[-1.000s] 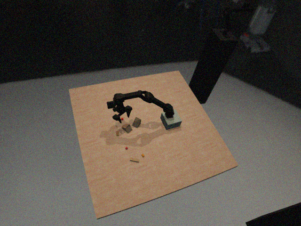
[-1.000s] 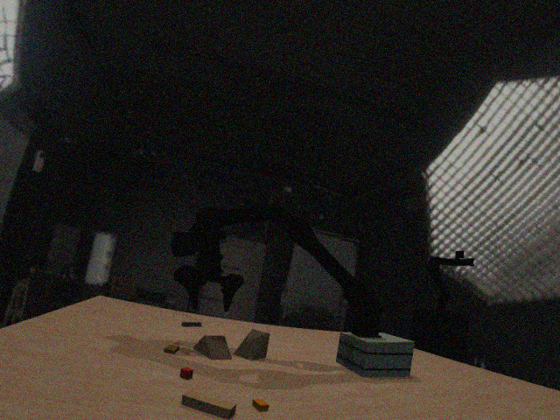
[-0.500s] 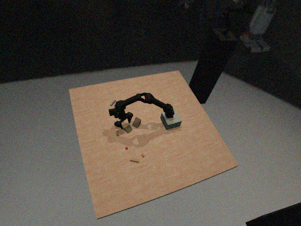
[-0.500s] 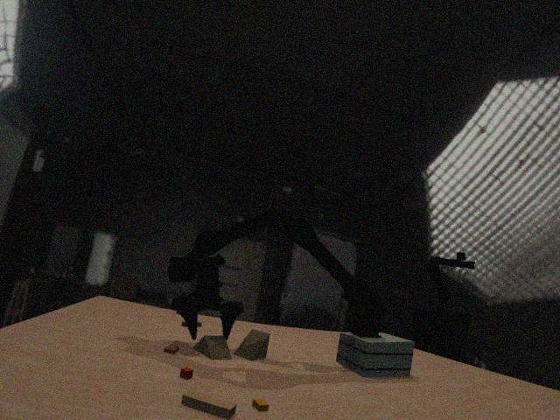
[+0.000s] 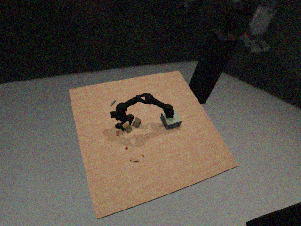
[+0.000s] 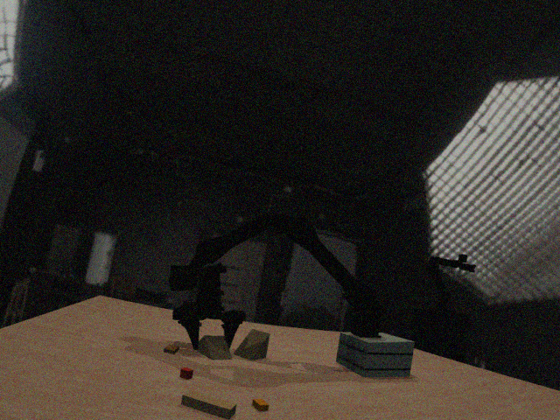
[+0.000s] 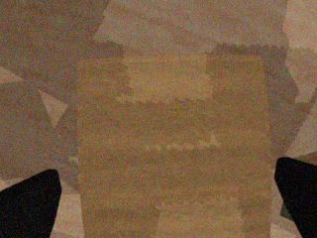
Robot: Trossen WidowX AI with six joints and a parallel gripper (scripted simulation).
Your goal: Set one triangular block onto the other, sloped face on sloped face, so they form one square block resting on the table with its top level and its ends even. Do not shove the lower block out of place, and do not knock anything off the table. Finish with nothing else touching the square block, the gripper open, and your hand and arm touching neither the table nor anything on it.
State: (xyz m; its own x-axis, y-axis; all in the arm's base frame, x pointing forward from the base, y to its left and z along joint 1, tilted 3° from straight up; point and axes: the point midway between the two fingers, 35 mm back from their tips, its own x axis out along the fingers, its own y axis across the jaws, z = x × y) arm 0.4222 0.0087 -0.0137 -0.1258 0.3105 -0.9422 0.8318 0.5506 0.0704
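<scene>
- wood-toned wedge fills our wrist view: the nearer triangular block sits on the table right under the gripper, with one dark fingertip low at each side and a gap between tip and block on both flanks.
- jaws spread wide, nothing between them pressed or held; they straddle the block without touching, as far as we can tell.
- block looks rigid and probably light, with matte flat faces. we judge it should not crush, but the sloped face gives the pads nothing to bite on.
- best hold, in our view: the two flat triangular end faces, pads square on and low enough not to tip it. pinching across slope and back would likely squirt it out.
- just beside it lies the second triangular block, slope up, apart from the first. a light piece like that would slide at a nudge, so placing wants a gentle descent.
- further out: small tan piece, red cube, orange cube, long bar, then the arm's base block.
</scene>
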